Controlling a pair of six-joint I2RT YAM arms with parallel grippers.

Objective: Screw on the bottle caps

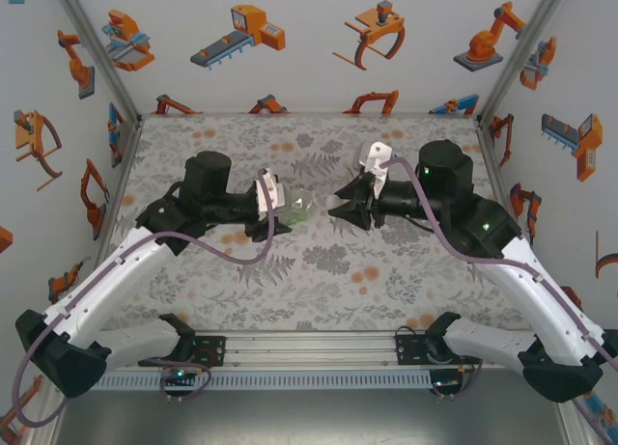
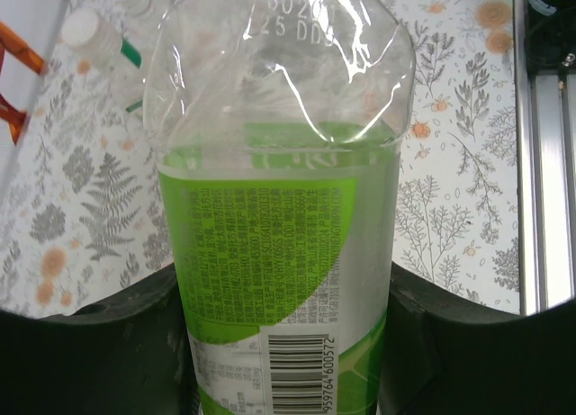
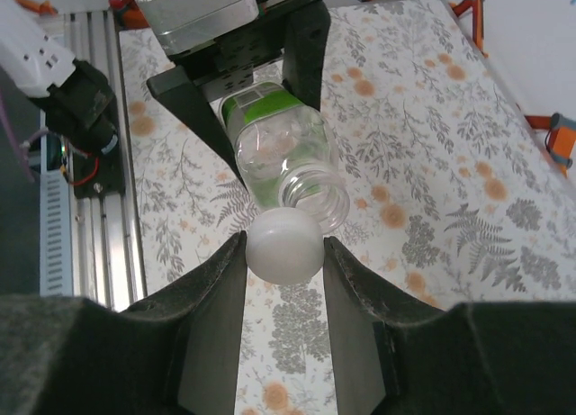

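Observation:
My left gripper (image 2: pixel 284 293) is shut on a clear bottle (image 2: pixel 279 235) with a white-and-green label, gripping its body and holding it tilted above the table. In the top view this bottle (image 1: pixel 300 210) hangs between the two grippers at mid-table. My right gripper (image 3: pixel 284 249) is shut on a white bottle cap (image 3: pixel 284 244). The cap sits just in front of and slightly below the bottle's open threaded neck (image 3: pixel 313 194), touching or almost touching its rim. From above, my right gripper (image 1: pixel 340 207) faces my left gripper (image 1: pixel 280 206).
Another bottle with a white cap (image 2: pixel 91 31) on it lies on the floral table at the far left of the left wrist view. The aluminium rail (image 1: pixel 309 350) runs along the near edge. Patterned walls close in the left, back and right sides.

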